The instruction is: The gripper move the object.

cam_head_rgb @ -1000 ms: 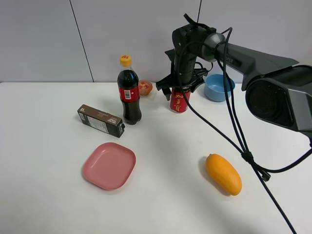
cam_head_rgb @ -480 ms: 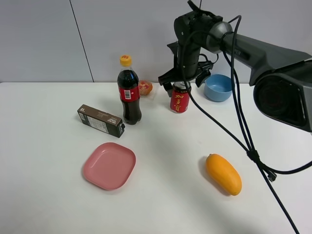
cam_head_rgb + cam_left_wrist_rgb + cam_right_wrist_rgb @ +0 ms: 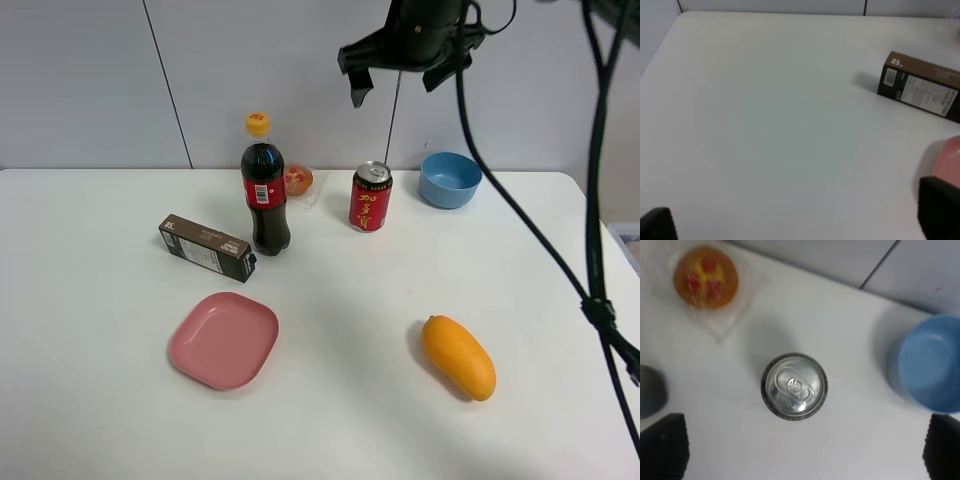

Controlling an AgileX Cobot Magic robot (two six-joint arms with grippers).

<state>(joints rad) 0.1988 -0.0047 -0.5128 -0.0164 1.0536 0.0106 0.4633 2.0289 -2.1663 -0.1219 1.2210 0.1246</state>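
Observation:
The red can (image 3: pixel 370 197) with a silver top and yellow characters stands upright on the white table (image 3: pixel 100 380), between the cola bottle and the blue bowl. My right gripper (image 3: pixel 398 80) hangs open and empty high above it, well clear of its top. The right wrist view looks straight down on the can's silver lid (image 3: pixel 794 386), with the open gripper (image 3: pixel 802 447) showing a black fingertip (image 3: pixel 662 445) at each side. My left gripper (image 3: pixel 799 220) is open and empty over bare table, and it does not show in the exterior view.
A cola bottle (image 3: pixel 265 190) and a wrapped orange snack (image 3: pixel 298 180) stand left of the can, and a blue bowl (image 3: pixel 449 180) to its right. A brown box (image 3: pixel 207 247), a pink plate (image 3: pixel 223 340) and a mango (image 3: pixel 458 356) lie nearer the front.
My right gripper was around the can's top a second ago. It has opened, let go and risen straight up, leaving the can standing where it was.

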